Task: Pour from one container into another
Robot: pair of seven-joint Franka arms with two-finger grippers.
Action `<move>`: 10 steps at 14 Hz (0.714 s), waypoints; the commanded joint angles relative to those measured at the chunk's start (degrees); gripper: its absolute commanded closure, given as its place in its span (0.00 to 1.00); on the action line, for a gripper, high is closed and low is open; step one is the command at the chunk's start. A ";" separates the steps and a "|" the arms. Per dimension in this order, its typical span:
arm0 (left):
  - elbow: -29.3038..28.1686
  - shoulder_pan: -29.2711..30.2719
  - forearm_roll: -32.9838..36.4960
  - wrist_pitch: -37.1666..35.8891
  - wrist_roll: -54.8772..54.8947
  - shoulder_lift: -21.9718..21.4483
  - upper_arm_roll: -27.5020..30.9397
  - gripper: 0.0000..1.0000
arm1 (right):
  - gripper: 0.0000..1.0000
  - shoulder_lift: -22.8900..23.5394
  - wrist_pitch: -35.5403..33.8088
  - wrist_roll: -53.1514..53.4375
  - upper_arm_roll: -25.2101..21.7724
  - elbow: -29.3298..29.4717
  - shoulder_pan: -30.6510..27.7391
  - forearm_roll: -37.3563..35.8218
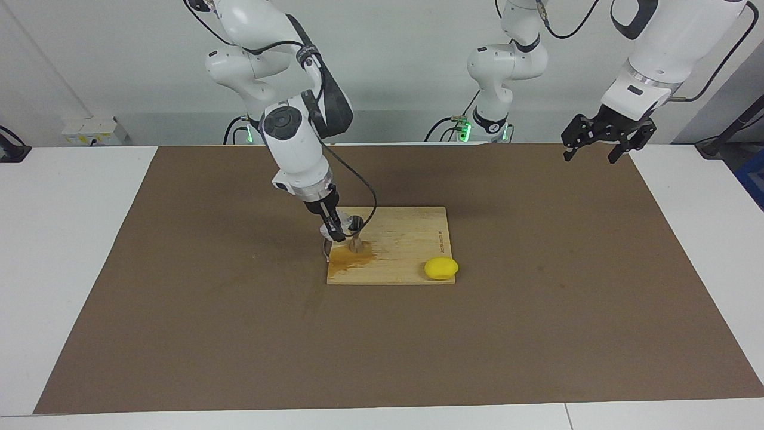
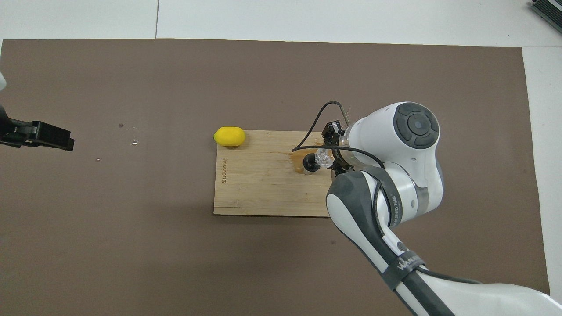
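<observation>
a: where's your right gripper [image 1: 334, 230] now?

b: you've got it low over the wooden cutting board [image 1: 412, 263], at the corner toward the right arm's end of the table. it's clenched on the small clear glass tumbler [image 2: 322, 157], which shows best from overhead as a pale transparent shape at the end of the wrist.

a: and the tumbler against the jigger?

b: your tumbler is tipped and sits just beside the rim of the metal jigger [image 1: 356, 234]; whether glass touches metal you can't tell. the jigger stands upright on the board, its open top cone facing up, its dark mouth [image 2: 311, 162] partly covered by the tumbler from above.

a: anything on the board around it?

b: there's an amber wet stain [image 1: 352, 257] spread on the wood at the jigger's foot, reaching toward the board's edge farther from the robots. a yellow lemon [image 1: 441, 268] lies at the board's other corner, toward the left arm's end, well apart from the jigger.

a: what about your left gripper [image 1: 594, 145]?

b: it waits up in the air over the brown mat [image 1: 537, 334], toward the left arm's end of the table, fingers spread apart with nothing between them. a few small clear droplets [image 2: 131, 136] sit on the mat near that end.
</observation>
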 commanded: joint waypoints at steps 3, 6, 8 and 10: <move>-1.31 0.11 0.72 -0.56 0.64 -1.22 0.03 0.00 | 1.00 -1.65 0.79 2.97 -0.19 -0.72 1.45 -7.76; -1.31 0.02 0.72 -0.47 0.64 -1.22 -0.06 0.00 | 1.00 -2.01 0.79 3.15 -0.19 -0.72 1.45 -8.21; -1.31 0.02 0.72 -0.47 0.64 -1.22 -0.06 0.00 | 1.00 -2.10 0.79 3.15 -0.19 -0.72 1.45 -8.47; -1.31 0.02 0.72 -0.47 0.56 -1.22 -0.06 0.00 | 1.00 -2.18 0.70 3.23 0.08 -0.72 1.01 -7.78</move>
